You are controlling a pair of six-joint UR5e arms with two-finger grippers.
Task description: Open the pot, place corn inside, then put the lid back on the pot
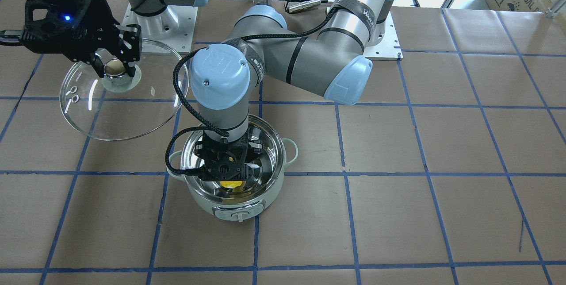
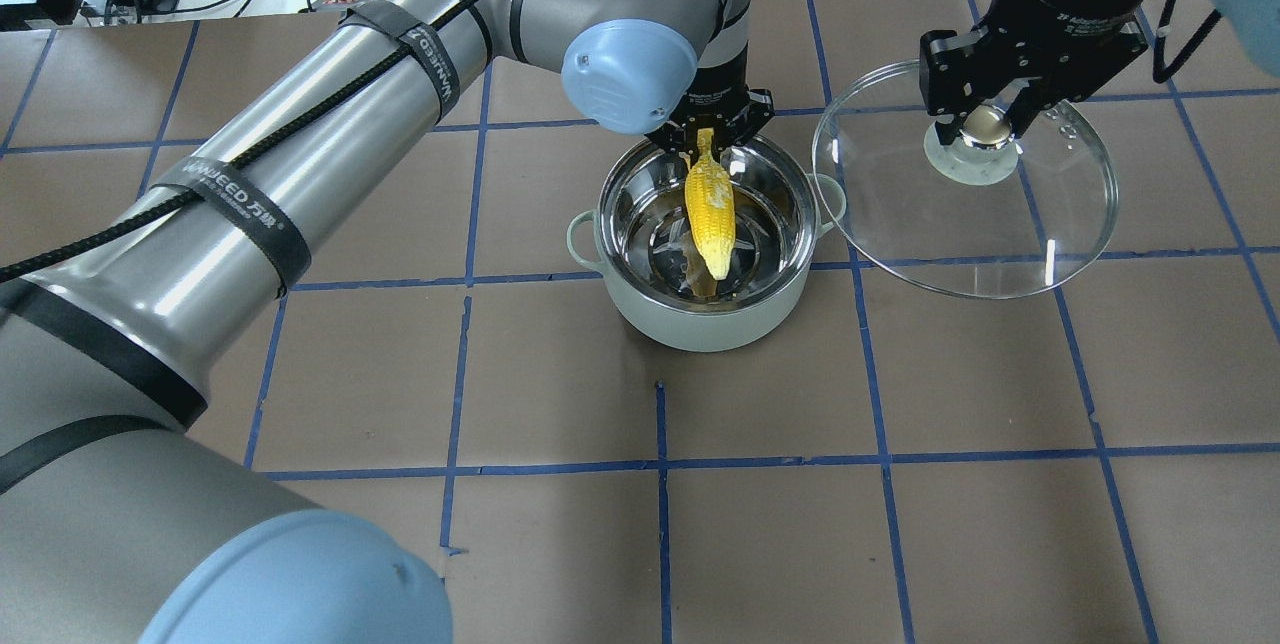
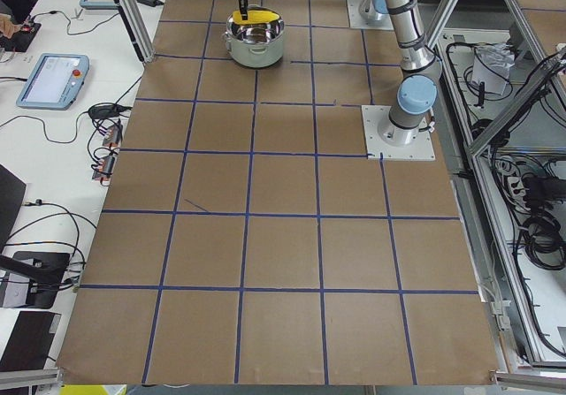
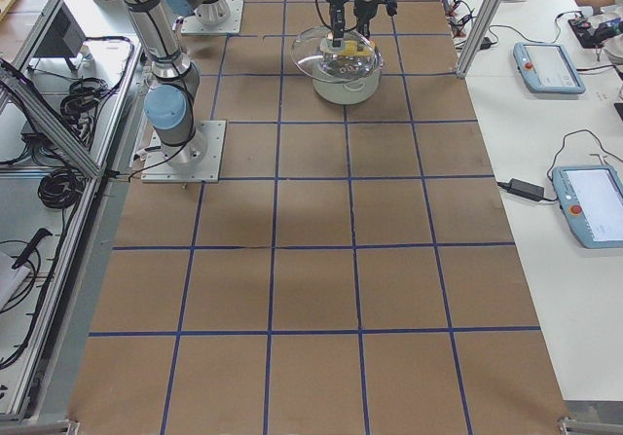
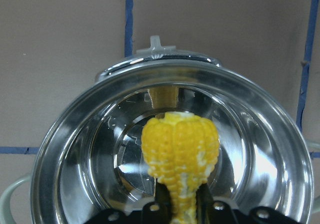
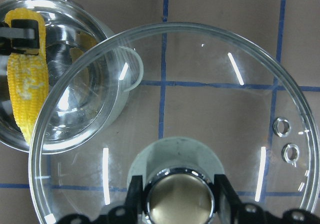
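Observation:
The mint-white pot (image 2: pixel 705 309) stands open at mid table, its steel inside bare (image 5: pixel 260 159). My left gripper (image 2: pixel 707 136) is shut on the tapered end of the yellow corn (image 2: pixel 710 209) and holds it over the pot's mouth; the pot fills the left wrist view (image 5: pixel 181 154), the cob at its middle. My right gripper (image 2: pixel 985 124) is shut on the gold knob (image 6: pixel 178 199) of the clear glass lid (image 2: pixel 1010 234) and holds it raised beside the pot. In the front view the lid (image 1: pixel 132 112) sits left of the pot (image 1: pixel 230 205), and only a bit of corn (image 1: pixel 231 184) shows below the left gripper (image 1: pixel 227 167).
The table is brown paper with a blue tape grid (image 2: pixel 660 464). The left arm's long links (image 2: pixel 330 114) stretch over the table's left half. Tablets and cables lie on the side benches (image 3: pixel 53 79) beyond the table edge.

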